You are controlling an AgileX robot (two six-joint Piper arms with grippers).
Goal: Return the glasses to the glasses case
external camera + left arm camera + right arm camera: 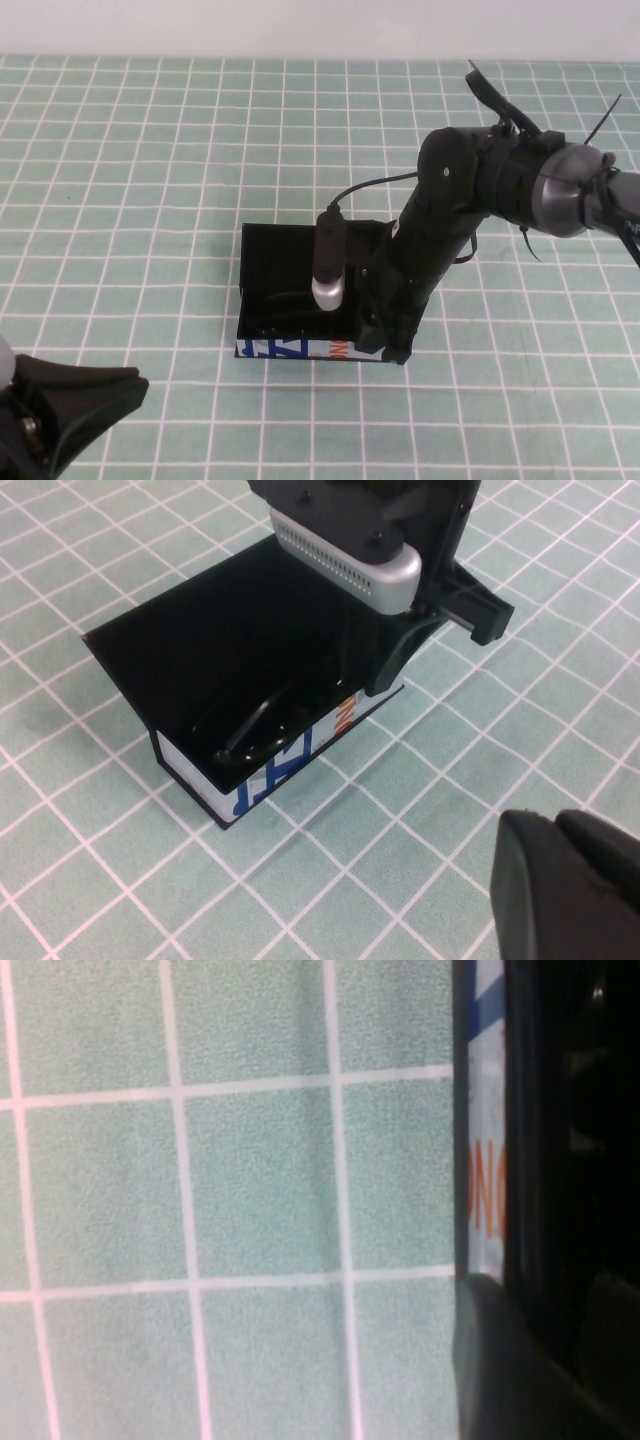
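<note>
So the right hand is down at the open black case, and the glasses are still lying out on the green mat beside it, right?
Not quite. The right hand is at the open glasses case, but the glasses lie inside the case, not on the mat; the left wrist view shows them there. The left hand sits apart at the near left corner.

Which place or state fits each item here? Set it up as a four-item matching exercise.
1. glasses
2. glasses case
3. right claw
4. left claw

A. high up at the table's near edge on the robot's left, apart from the case
B. lying inside the case
C. at the case's front right corner
D. lid open, mid-table

Pairs: 1-B, 2-D, 3-C, 4-A
</note>
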